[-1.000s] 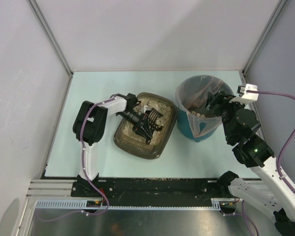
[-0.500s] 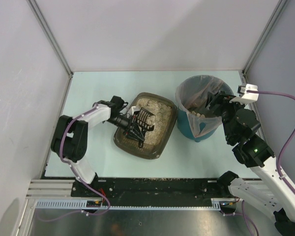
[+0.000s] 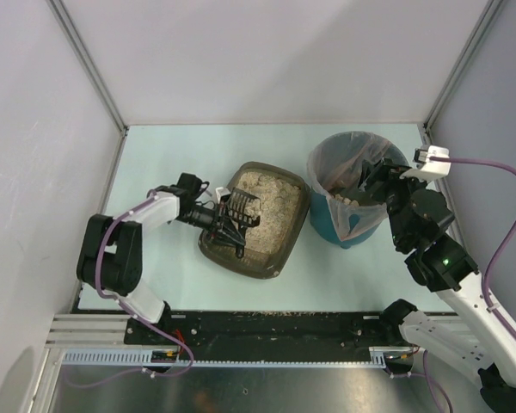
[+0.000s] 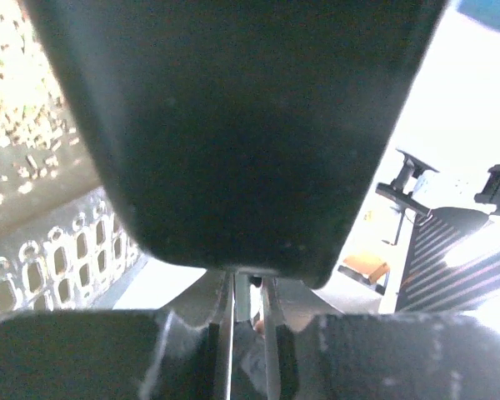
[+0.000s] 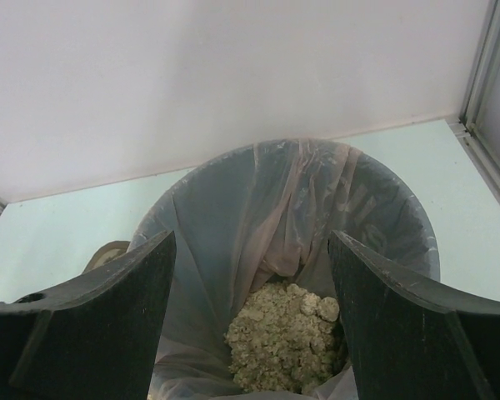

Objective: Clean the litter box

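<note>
The litter box [image 3: 279, 225] is a dark brown tray with beige litter, at the middle of the table. My left gripper [image 3: 217, 217] reaches in over its left rim and is shut on the handle of the black slotted scoop [image 3: 238, 209], which stands tilted over the litter at the box's left side. In the left wrist view the dark handle [image 4: 233, 125] fills most of the frame, with the slotted blade [image 4: 42, 254] at lower left and litter [image 4: 17, 75] behind. My right gripper [image 3: 374, 176] hangs open and empty over the teal bin [image 3: 348, 225].
The bin's clear bag liner [image 5: 233, 208] holds a heap of litter clumps [image 5: 287, 342] between my open right fingers [image 5: 108, 317]. Grey walls and metal posts enclose the table on three sides. The rail with the arm bases [image 3: 267, 331] runs along the near edge.
My left arm has swung left and folded back. The scoop has moved from the middle of the litter box to its left side. The right arm has not moved.
</note>
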Controlling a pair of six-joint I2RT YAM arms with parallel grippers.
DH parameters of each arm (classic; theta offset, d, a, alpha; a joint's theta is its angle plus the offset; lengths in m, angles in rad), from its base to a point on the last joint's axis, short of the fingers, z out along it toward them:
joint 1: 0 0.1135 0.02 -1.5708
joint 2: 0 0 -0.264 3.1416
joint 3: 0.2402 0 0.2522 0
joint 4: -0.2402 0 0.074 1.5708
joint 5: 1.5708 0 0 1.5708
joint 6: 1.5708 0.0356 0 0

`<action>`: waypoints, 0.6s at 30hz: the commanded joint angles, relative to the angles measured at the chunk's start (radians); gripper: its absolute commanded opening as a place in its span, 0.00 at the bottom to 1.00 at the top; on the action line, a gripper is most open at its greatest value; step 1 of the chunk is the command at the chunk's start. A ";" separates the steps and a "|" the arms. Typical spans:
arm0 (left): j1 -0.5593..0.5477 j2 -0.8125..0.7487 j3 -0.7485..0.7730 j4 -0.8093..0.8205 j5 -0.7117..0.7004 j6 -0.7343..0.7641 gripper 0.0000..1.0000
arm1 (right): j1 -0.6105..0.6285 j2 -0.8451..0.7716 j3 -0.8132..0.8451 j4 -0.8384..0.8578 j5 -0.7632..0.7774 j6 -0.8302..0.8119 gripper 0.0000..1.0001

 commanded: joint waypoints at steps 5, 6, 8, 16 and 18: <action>-0.085 -0.050 -0.088 0.055 0.046 0.013 0.00 | 0.003 0.008 0.014 0.070 -0.007 -0.014 0.78; -0.068 -0.056 -0.090 0.059 0.018 0.007 0.00 | 0.003 0.006 0.014 0.077 -0.010 -0.014 0.78; -0.070 -0.062 -0.097 0.096 0.053 -0.016 0.00 | 0.003 0.005 0.014 0.077 -0.010 -0.008 0.78; 0.004 -0.108 -0.119 0.114 0.128 -0.018 0.00 | 0.006 -0.006 0.014 0.033 0.012 0.003 0.78; 0.016 -0.110 -0.133 0.117 0.037 -0.027 0.00 | 0.006 -0.009 0.015 0.033 0.013 0.004 0.78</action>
